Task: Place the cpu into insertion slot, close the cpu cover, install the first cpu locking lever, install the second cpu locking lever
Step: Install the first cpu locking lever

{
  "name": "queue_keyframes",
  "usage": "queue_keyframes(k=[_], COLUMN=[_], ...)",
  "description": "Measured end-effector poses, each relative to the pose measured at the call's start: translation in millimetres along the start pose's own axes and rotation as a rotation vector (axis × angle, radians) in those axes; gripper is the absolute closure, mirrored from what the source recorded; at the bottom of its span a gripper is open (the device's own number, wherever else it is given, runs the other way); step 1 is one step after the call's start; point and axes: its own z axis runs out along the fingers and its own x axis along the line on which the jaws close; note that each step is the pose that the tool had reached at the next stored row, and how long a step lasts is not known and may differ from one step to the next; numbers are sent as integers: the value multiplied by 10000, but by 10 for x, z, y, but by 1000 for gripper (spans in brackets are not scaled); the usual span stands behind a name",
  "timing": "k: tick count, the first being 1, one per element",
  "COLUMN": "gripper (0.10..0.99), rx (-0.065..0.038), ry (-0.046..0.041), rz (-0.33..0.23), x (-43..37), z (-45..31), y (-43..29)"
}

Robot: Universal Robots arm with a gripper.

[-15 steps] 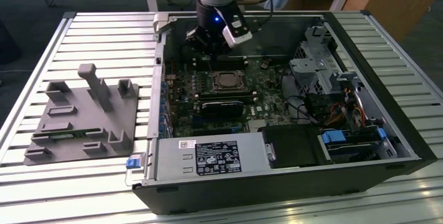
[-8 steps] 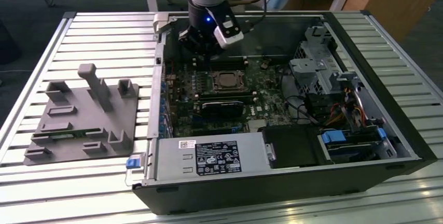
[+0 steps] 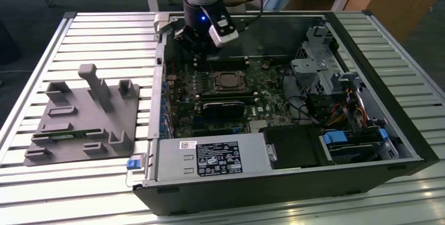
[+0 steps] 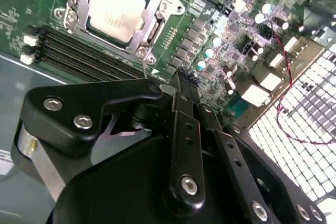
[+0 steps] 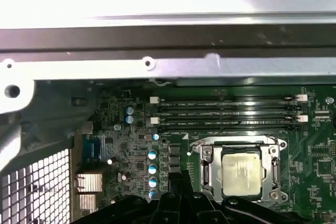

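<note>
We list the cpu (image 5: 241, 170), seated in the insertion slot (image 5: 239, 141) beneath the cpu cover (image 5: 269, 169), at five o'clock of the closed, empty tool (image 3: 197, 52) in the exterior view, and judge it light, stiff, fragile underneath, best gripped by opposite edges.

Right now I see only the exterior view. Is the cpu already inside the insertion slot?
Observer: Yes. In the first wrist view the cpu sits in the insertion slot, silver top up.
Operator: And the cpu cover?
Observer: The cpu cover lies flat around the cpu.
Operator: Where is the end effector?
Observer: In the second wrist view the end effector points at the board beside the slot, not at the cpu.
</note>
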Motion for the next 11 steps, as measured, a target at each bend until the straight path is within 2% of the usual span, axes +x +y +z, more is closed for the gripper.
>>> queue_keyframes(k=[8,11], gripper=[980,980], rx=[-1,-1], ry=[-12,-13], rz=[-8,-12], x=[45,46], z=[6,7], y=[145,173])
